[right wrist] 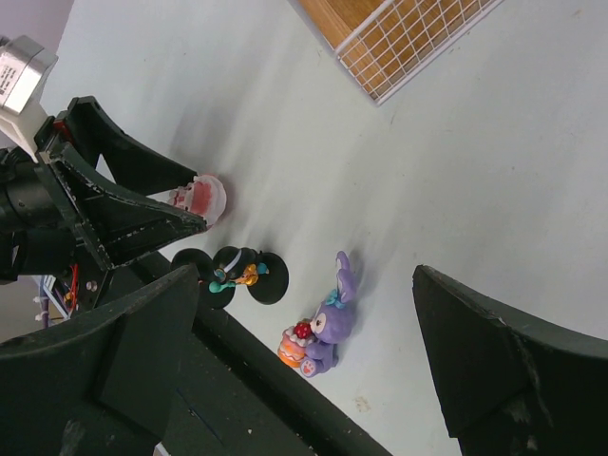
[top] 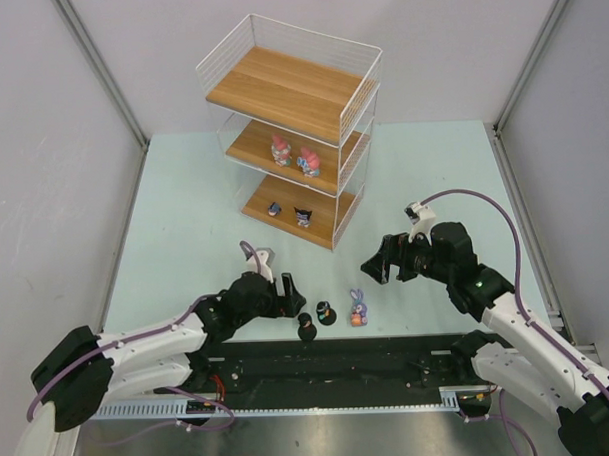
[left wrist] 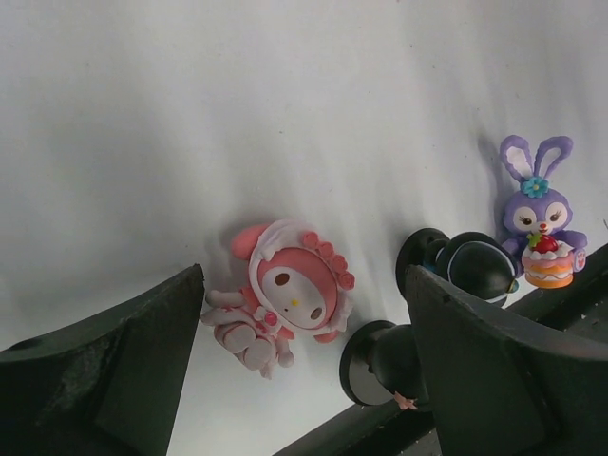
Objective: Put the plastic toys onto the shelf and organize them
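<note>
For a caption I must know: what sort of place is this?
Probably a robot test cell: bare grey panel walls enclose a pale table, two robot arms stand at its near edge, and a wire shelf sits on it.

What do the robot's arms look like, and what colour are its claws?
The left arm and right arm have white shells with black joints, and a thin purple cable loops along each. The left claw and right claw are black, each with two chunky wedge-shaped fingers. A small green light glows on the right arm.
</note>
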Motion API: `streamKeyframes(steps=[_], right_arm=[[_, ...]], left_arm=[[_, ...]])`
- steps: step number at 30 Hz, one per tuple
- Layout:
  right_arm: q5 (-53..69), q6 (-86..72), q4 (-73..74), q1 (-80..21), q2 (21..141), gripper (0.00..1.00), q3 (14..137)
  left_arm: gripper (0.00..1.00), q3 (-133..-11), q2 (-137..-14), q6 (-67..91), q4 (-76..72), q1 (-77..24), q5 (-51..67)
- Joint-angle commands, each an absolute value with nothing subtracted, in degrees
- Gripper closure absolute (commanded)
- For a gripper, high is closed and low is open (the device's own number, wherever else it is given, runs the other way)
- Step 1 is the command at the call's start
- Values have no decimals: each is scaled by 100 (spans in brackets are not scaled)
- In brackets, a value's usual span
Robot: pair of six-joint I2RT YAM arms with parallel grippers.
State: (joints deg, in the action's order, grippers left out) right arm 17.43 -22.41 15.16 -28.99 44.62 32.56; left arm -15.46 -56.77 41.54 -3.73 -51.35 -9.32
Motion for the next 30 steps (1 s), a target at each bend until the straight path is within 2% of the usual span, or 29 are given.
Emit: streamKeyframes(steps=[1,11,21,30], right_arm=[[1784,-2241,1441,-2918,4412,0,3243],[1828,-2259,1345,-2918,4509,0,3243],[1819,-2224,1371,-2918,4544,0,3234],[1881,-2276,1283,-2927,4570,0,3243]], left_arm=[[11,-1626,-5459,3990,-492,-5186,-879],[16,-1775,-5722,3744,-123,-5221,-834],[16,-1371,-4852,3736,-44,-5282,-862],[22,-1125,-4939,3595,-264,-5300,-562]])
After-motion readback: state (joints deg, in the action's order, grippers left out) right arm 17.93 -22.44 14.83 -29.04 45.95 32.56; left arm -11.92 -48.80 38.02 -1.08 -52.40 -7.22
